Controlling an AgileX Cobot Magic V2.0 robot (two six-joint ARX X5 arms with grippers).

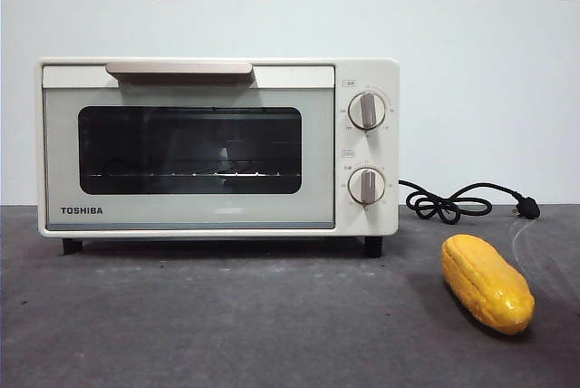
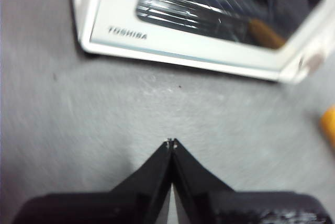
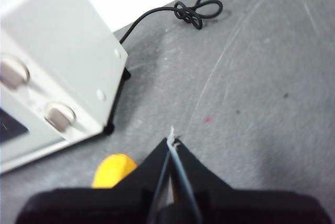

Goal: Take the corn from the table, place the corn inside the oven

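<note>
Beside right tool (image 3: 171, 143), corn (image 3: 112, 170), untouched

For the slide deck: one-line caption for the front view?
Corn lies on the table beside the closed Toshiba oven, untouched.

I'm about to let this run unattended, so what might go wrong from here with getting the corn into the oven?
1. The oven door is closed, so the corn cannot go in until an arm pulls the handle.
2. The corn is glossy with tapered ends and lies at an angle on the table; it may slip or roll when gripped.
3. The right gripper, the nearer to the corn, and the left gripper are both shut; the one used must open first.
</note>
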